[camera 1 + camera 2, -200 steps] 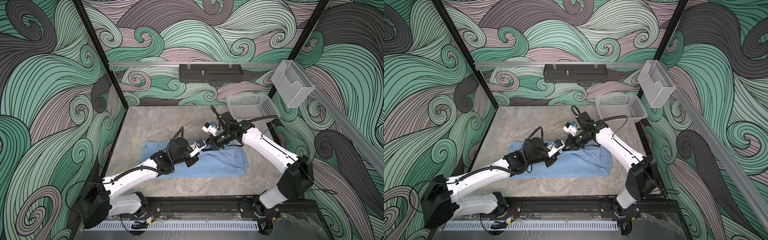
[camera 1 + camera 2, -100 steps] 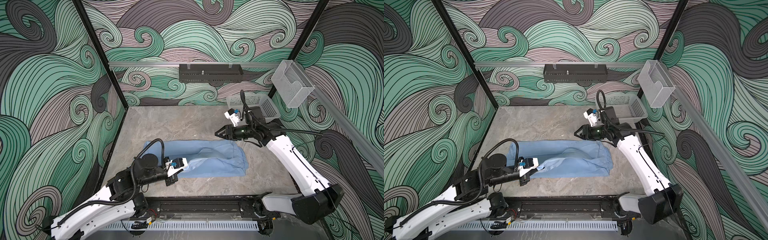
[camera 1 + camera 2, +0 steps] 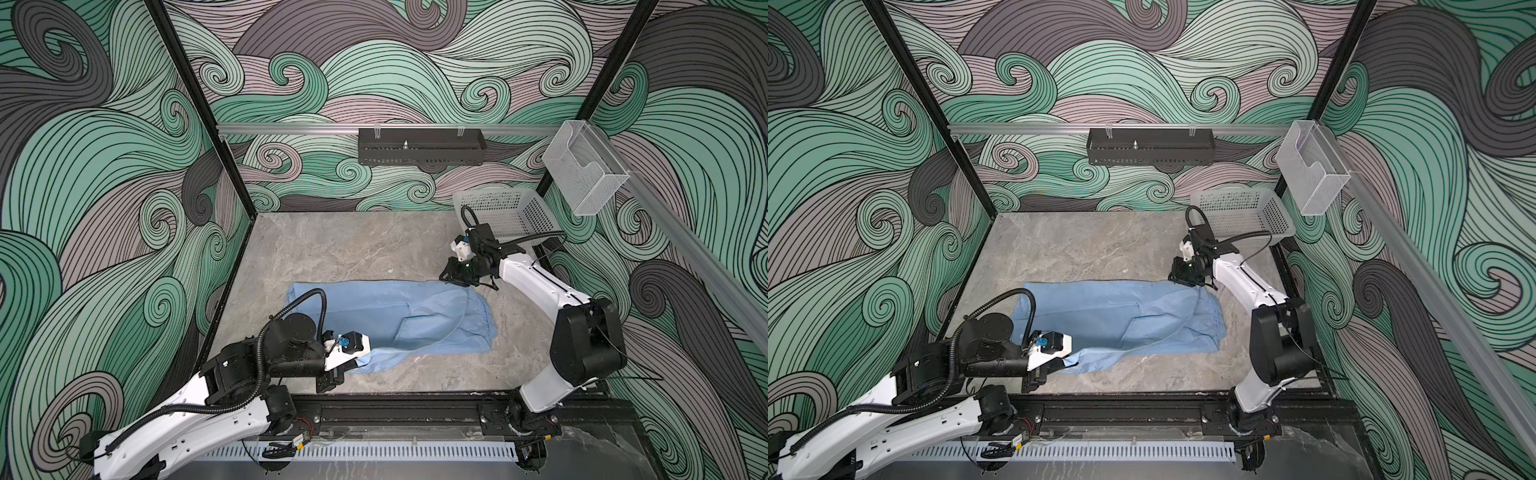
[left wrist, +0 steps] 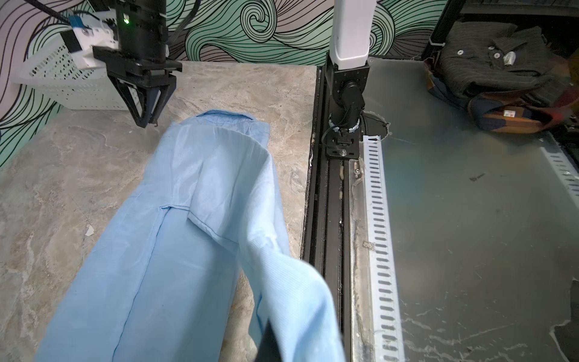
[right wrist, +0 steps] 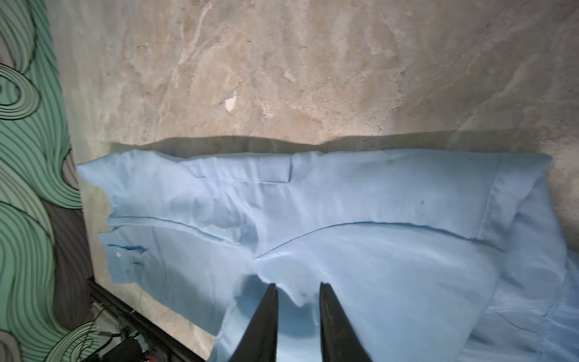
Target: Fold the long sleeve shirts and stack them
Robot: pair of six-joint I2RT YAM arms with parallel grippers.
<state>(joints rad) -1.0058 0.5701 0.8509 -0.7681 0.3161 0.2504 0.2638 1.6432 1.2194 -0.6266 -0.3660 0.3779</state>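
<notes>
Top views, front to back: left gripper point(image 3: 360, 360) clamped shut on the near edge of the light blue button-up shirt point(image 3: 390, 316) spread on grey marbled tabletop point(image 3: 332, 249), right gripper point(image 3: 449, 276) slightly parted, empty, at its far corner, pale perforated plastic basket point(image 3: 498, 195) behind.
</notes>
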